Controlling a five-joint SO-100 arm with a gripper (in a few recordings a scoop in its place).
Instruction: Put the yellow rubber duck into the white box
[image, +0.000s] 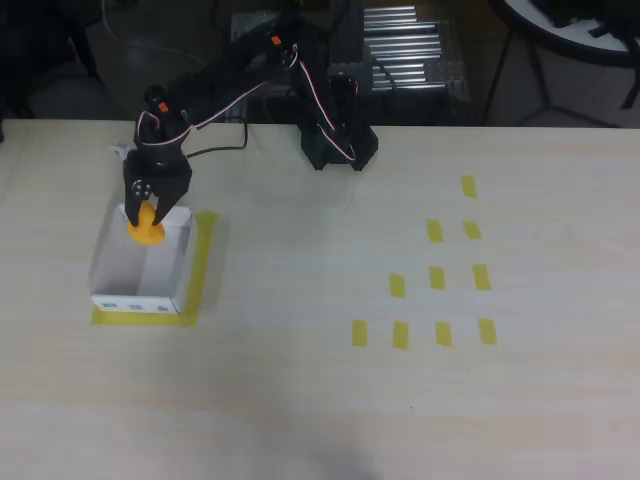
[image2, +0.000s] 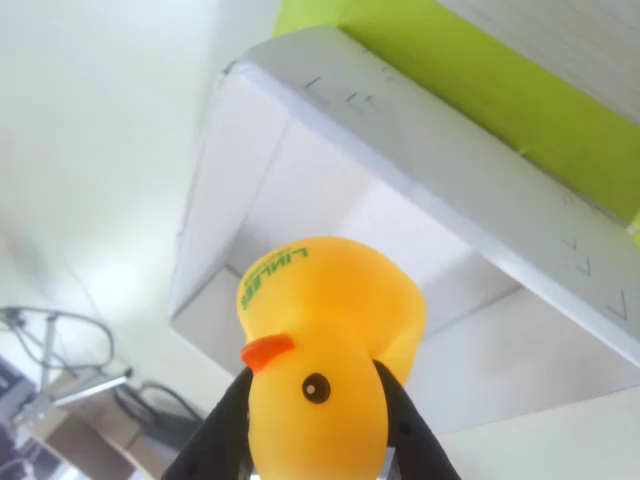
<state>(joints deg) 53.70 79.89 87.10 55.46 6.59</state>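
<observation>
At the left side of the worktop (image: 300, 400), in the overhead view, the black arm (image: 240, 85) reached from its base (image: 335, 145) at the far edge toward the white box (image: 110, 262). The gripper (image: 146, 222) hung over the far end of the box, and its fingers (image: 130, 208) were closed on the yellow rubber duck (image: 146, 228). The duck was over the box's interior, near the far wall; whether it touched the box floor could not be told. The box stood on a square of yellow tape (image: 203, 262), which showed along its right side and near edge. Small bluish marks lay on the near wall of the box.

In the wrist view, the yellow rubber duck (image2: 320, 370) sat between the two black fingers (image2: 215, 440), which pressed against its head on either side. The orange beak pointed to the left of the picture, and one black eye was visible. Green lettering ran across the duck's body. Behind the duck was the open interior of the white box (image2: 440, 170), with yellow-green tape (image2: 500, 90) just beyond its wall.

To the right on the worktop, in the overhead view, short yellow tape strips (image: 437, 278) lay in rows, well apart from the box.
</observation>
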